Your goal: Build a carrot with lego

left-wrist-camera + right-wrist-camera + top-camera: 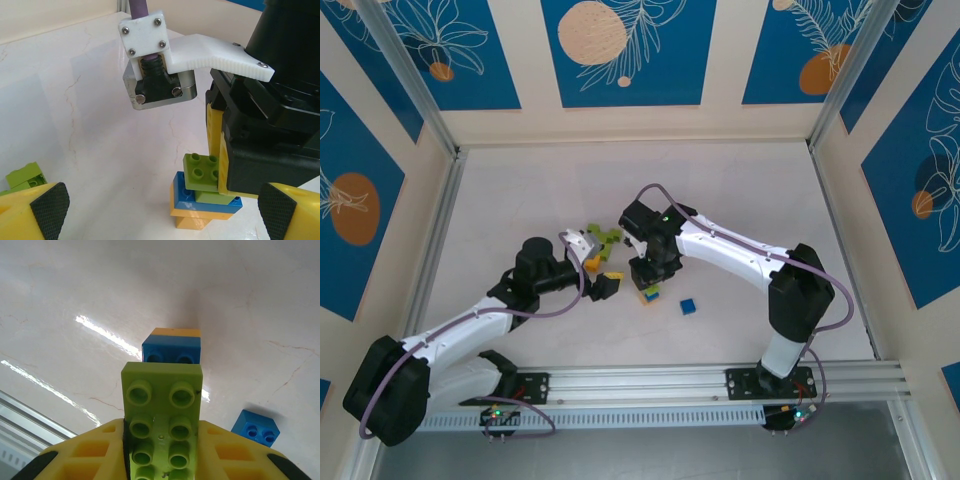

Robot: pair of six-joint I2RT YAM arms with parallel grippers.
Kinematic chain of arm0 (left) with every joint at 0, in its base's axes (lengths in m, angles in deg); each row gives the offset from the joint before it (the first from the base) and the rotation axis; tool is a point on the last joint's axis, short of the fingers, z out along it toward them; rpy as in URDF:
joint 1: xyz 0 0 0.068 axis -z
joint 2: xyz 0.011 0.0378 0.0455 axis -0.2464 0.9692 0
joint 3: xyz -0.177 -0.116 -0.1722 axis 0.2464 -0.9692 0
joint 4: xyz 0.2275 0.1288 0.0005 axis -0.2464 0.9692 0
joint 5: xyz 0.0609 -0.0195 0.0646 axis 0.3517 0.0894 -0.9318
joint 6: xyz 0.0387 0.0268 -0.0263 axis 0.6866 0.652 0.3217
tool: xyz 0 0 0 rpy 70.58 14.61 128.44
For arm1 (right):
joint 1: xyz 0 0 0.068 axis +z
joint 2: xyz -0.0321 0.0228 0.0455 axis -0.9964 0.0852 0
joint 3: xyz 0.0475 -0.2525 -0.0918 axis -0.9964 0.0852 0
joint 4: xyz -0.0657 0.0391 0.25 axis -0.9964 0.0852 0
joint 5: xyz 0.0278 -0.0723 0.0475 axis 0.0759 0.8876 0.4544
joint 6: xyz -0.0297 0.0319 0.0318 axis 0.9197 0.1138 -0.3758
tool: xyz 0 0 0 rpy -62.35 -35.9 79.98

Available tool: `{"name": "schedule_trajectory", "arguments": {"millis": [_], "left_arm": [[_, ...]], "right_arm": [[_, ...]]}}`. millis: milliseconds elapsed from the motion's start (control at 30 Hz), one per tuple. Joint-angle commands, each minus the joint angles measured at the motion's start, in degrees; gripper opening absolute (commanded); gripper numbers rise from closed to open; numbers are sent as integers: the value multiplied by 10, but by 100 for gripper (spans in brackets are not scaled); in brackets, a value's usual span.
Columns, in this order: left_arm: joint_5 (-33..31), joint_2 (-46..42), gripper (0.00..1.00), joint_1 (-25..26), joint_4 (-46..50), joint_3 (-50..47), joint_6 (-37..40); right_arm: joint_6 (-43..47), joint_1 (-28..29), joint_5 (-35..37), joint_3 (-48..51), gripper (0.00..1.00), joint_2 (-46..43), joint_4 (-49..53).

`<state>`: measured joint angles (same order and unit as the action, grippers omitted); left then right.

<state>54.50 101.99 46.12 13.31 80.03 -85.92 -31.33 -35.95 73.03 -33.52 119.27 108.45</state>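
Observation:
A small lego stack [650, 293] stands mid-table: an orange brick [197, 216] at the bottom with a blue brick [186, 196] on it. On the blue one rests a long lime green brick [162, 405], and my right gripper [162, 455] is shut on it from above, its yellow fingers [214, 131] on the brick's sides. My left gripper [162, 220] is open just left of the stack, pads wide apart and holding nothing. In the top view the right gripper [651, 272] is over the stack and the left gripper [597, 266] is beside it.
A loose blue brick [688, 306] lies right of the stack, also seen in the right wrist view [255, 427]. A pile of lime green bricks [603, 238] sits behind the left gripper; its edge shows in the left wrist view [22, 177]. Walls enclose the white table.

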Motion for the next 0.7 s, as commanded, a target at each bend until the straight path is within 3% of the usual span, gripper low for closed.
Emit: {"name": "schedule_trajectory", "arguments": {"millis": [0, 667], "left_arm": [[13, 2, 99, -6, 3, 15, -3], [14, -2, 99, -6, 4, 15, -3]], "right_arm": [[6, 7, -10, 3, 32, 17, 56], [3, 7, -13, 8, 31, 3, 28]]}}
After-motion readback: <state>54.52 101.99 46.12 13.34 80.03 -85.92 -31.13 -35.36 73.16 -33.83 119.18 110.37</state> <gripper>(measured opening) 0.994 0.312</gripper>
